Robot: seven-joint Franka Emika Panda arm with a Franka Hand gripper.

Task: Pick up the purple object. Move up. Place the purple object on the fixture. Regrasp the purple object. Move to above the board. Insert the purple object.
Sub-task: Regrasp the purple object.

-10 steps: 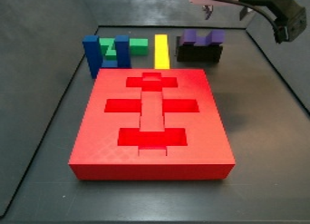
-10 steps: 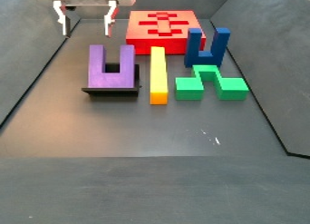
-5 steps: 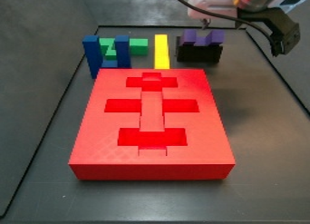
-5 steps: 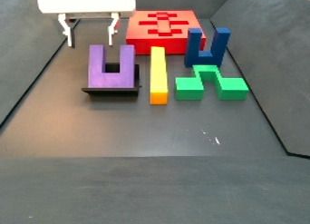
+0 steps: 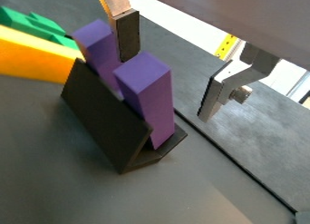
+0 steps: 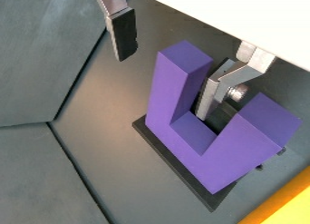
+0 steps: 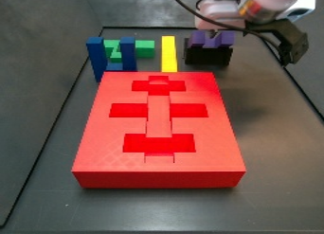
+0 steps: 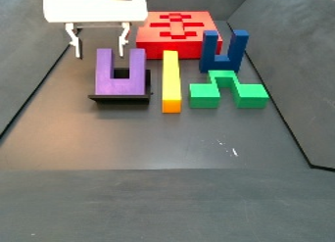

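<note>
The purple object (image 8: 120, 72) stands on the fixture (image 8: 119, 98), prongs up, in both side views; the same pair shows close up in both wrist views, purple object (image 6: 212, 119) seated on the dark fixture (image 5: 107, 119). The gripper (image 8: 100, 40) hangs just above and behind the purple object, at about 11 o'clock from it in that side view. Its fingers (image 6: 121, 28) are spread apart and grip nothing: in a wrist view one finger is clear of the outer face of one prong while the other finger (image 6: 230, 82) sits at the gap between the prongs. The yellow bar (image 8: 170, 79) lies just beside the fixture, at 3 o'clock. The board (image 7: 158, 129) lies flat, well apart from the gripper (image 7: 225, 27).
</note>
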